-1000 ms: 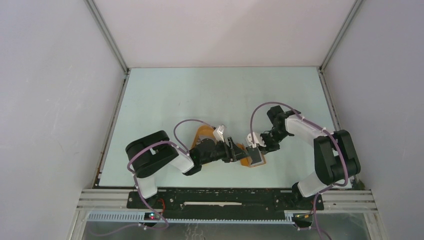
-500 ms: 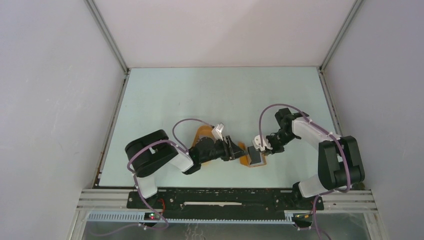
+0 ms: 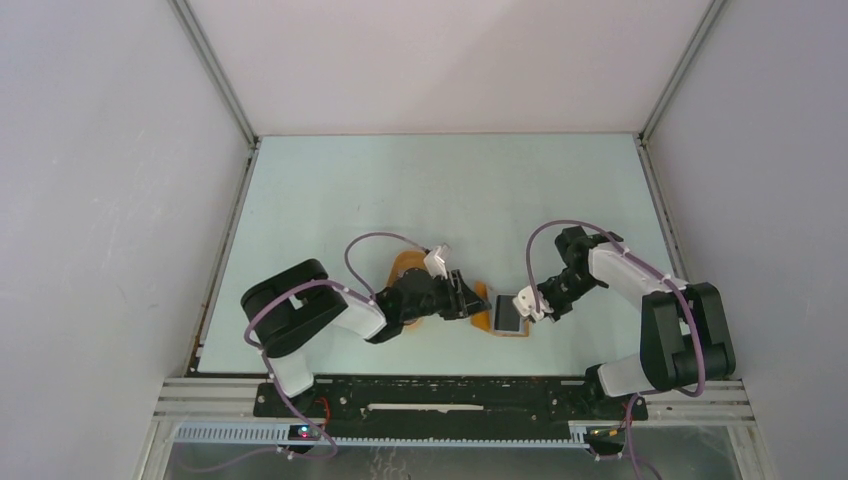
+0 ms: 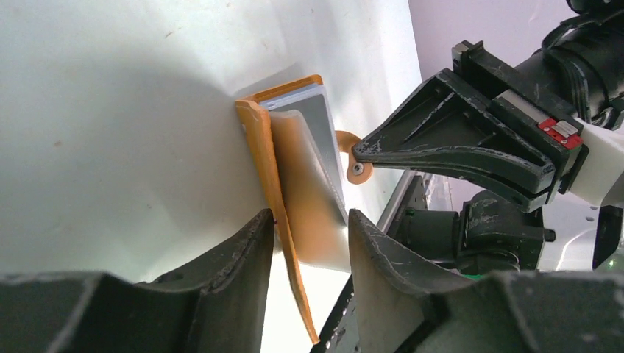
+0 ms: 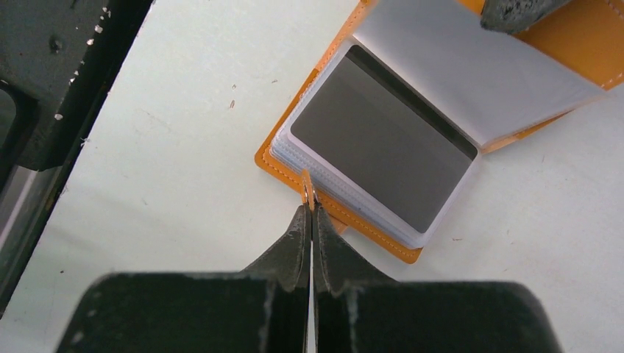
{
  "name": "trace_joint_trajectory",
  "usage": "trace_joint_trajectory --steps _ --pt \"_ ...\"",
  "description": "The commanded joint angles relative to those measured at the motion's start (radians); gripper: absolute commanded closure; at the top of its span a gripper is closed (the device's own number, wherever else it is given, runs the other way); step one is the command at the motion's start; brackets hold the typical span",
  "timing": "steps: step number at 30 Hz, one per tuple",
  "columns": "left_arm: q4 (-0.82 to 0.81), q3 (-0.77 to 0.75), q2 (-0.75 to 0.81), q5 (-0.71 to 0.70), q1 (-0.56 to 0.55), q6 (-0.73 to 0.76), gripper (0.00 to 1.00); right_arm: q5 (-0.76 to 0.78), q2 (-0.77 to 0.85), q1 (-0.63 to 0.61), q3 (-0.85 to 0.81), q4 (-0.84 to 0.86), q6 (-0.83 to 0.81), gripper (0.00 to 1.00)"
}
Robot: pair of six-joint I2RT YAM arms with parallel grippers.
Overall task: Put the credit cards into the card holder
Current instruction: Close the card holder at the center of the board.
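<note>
The orange card holder (image 3: 507,320) lies open on the table between my grippers. A grey card (image 5: 383,143) with a dark stripe sits in its clear sleeves and also shows in the left wrist view (image 4: 324,125). My right gripper (image 5: 310,209) is shut on the holder's closure tab (image 5: 308,182) at its near edge. My left gripper (image 4: 309,228) is open, its jaws straddling the raised orange cover (image 4: 279,184), which touches the left jaw. One left fingertip (image 5: 515,11) rests on the far flap. No loose cards show.
An oval orange tray (image 3: 403,265) lies behind the left arm, partly hidden by it. The black rail of the arm bases (image 3: 450,395) runs just in front of the holder. White walls enclose the pale table (image 3: 440,190).
My right gripper has shifted and turned a little, and now pinches the tab. The left gripper and the holder have barely moved.
</note>
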State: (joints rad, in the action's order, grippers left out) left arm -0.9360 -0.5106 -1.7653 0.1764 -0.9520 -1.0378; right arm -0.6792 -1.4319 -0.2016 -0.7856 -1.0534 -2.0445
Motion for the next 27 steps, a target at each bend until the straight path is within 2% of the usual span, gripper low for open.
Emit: trace_joint_trajectory --steps 1,6,10,18,20,27 --pt "0.093 -0.092 0.065 0.040 0.005 0.079 0.54 -0.069 0.022 0.018 0.004 -0.026 -0.100 1.00" --pt "0.164 -0.159 0.079 0.076 -0.012 0.112 0.52 -0.089 0.016 0.033 0.003 -0.026 -0.102 0.99" --pt "0.205 -0.215 0.047 0.100 -0.025 0.122 0.46 -0.106 0.015 0.040 0.003 -0.029 -0.109 0.99" --pt "0.181 -0.286 -0.036 0.144 -0.036 0.089 0.46 -0.112 -0.005 0.055 0.003 -0.044 -0.129 0.99" --pt "0.185 -0.298 -0.046 0.138 -0.038 0.085 0.50 -0.116 -0.007 0.059 0.004 -0.047 -0.134 0.99" --pt "0.238 -0.350 -0.131 0.125 -0.038 0.074 0.71 -0.116 -0.015 0.066 0.004 -0.051 -0.141 0.99"
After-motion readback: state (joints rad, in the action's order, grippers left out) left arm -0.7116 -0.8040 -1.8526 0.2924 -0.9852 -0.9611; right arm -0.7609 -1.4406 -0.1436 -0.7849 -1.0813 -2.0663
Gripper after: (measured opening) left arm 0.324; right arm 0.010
